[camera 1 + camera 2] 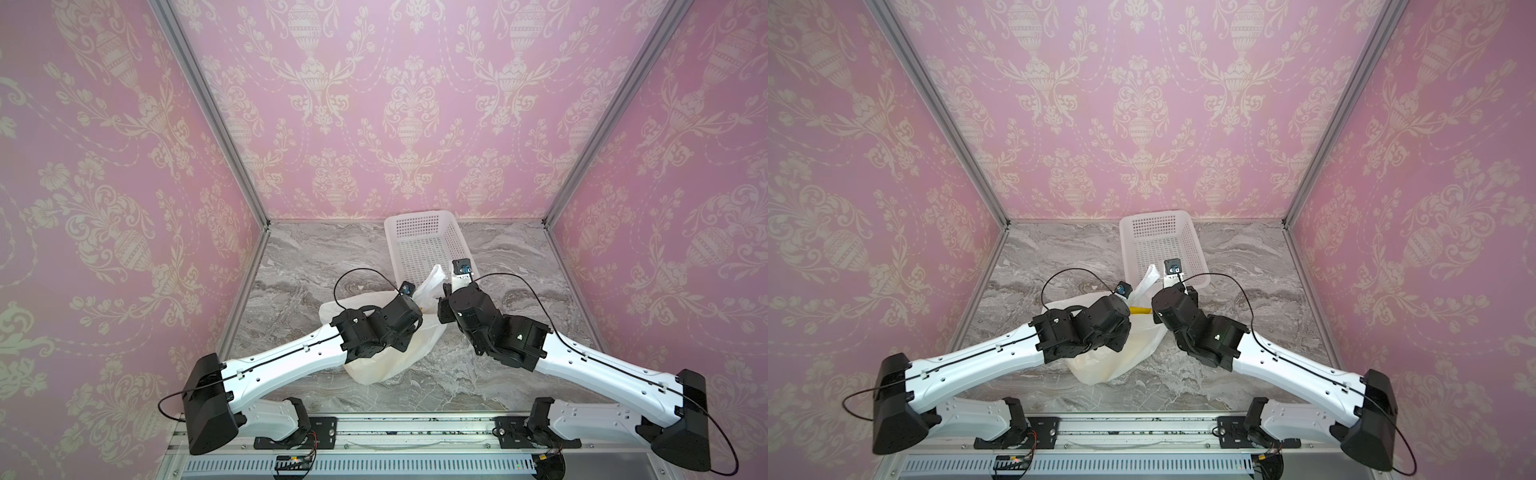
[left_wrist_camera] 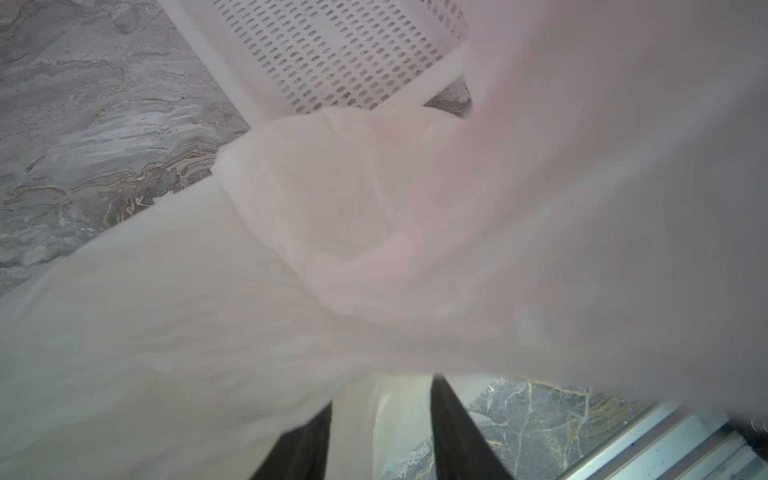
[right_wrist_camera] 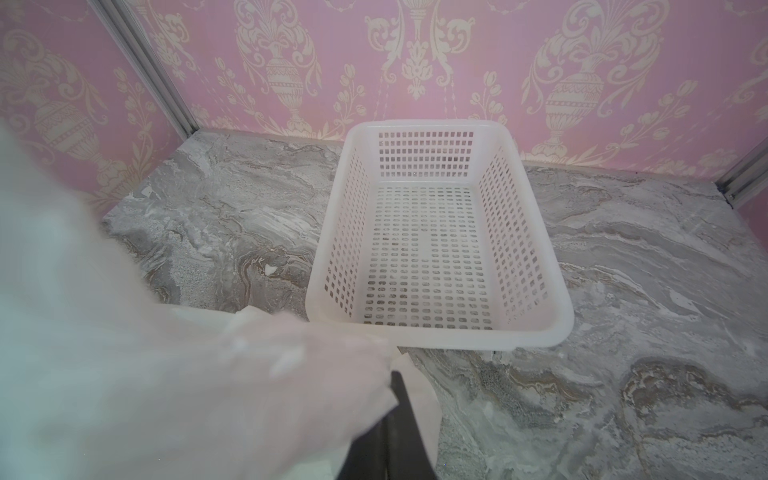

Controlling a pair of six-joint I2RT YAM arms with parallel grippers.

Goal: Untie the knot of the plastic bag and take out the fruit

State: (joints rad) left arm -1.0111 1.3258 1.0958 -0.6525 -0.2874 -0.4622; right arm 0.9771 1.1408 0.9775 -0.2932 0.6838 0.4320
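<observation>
The white plastic bag point(image 1: 386, 361) lies on the marble table, partly under my left arm in both top views. A yellow fruit point(image 1: 1139, 310) shows at its mouth; the other fruit is hidden. In the left wrist view the blurred bag fills the picture, with the knot point(image 2: 353, 257) bunched at its middle. My left gripper point(image 2: 382, 392) is closing on a fold of the bag just below the knot. My right gripper point(image 3: 397, 374) is shut on a bag handle point(image 1: 435, 276), which stands up beside the basket's near end.
An empty white perforated basket point(image 1: 419, 220) stands at the back middle of the table, just behind the bag and the right gripper. Pink patterned walls close in the left, back and right sides. A metal rail point(image 1: 415, 432) runs along the front edge.
</observation>
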